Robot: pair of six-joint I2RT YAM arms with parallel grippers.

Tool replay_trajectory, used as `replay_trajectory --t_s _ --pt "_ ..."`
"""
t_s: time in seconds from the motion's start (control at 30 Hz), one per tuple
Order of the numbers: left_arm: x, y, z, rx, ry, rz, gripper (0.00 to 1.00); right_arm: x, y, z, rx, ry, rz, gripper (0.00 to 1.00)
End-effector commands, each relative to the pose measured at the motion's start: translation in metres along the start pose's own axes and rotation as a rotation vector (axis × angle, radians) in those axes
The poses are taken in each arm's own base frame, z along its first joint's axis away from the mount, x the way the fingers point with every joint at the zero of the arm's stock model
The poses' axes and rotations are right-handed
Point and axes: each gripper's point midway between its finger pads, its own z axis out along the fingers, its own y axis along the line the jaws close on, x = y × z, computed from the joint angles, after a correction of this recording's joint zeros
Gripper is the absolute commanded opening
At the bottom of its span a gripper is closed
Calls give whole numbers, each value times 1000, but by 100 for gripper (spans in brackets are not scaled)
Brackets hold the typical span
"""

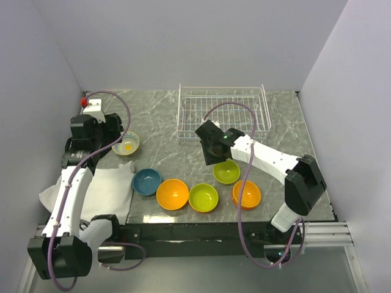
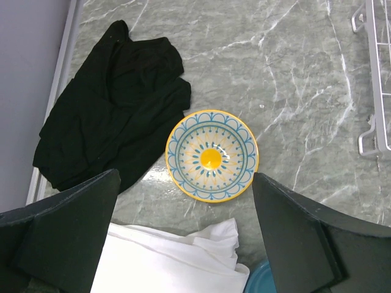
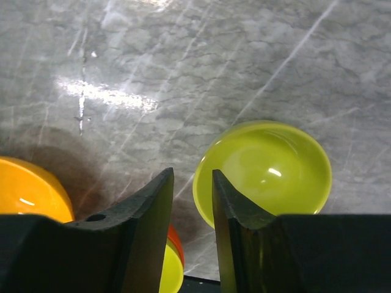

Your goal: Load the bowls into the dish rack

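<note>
Left gripper (image 2: 185, 176): gapes wide, holds nothing, hangs over patterned bowl (image 2: 211, 155) just beyond white cloth (image 2: 171, 259). Along near side: teal bowl (image 1: 146, 181), orange bowl (image 1: 172, 194), lime bowl (image 1: 203, 197). Right gripper (image 3: 192, 174): jaws narrowed to slim gap, lined up over rim of second lime bowl (image 3: 263, 174); contact unclear. Farthest right: second orange bowl (image 1: 247, 194). Far side: dish rack (image 1: 244, 107), apart from all bowls.
</note>
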Motion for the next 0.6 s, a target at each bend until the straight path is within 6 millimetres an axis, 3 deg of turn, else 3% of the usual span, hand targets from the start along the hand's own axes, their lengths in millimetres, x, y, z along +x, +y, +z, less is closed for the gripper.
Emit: replay_trajectory --t_s 0.0,0.2,0.57 --pt "-5 5 -7 -22 -43 2 97 -1 -11 1 97 -19 56 38" --pt "3 8 -5 -37 -40 7 97 15 -9 9 91 29 46 34" --pt "9 8 -5 -35 -39 5 97 25 1 20 67 65 13 33"
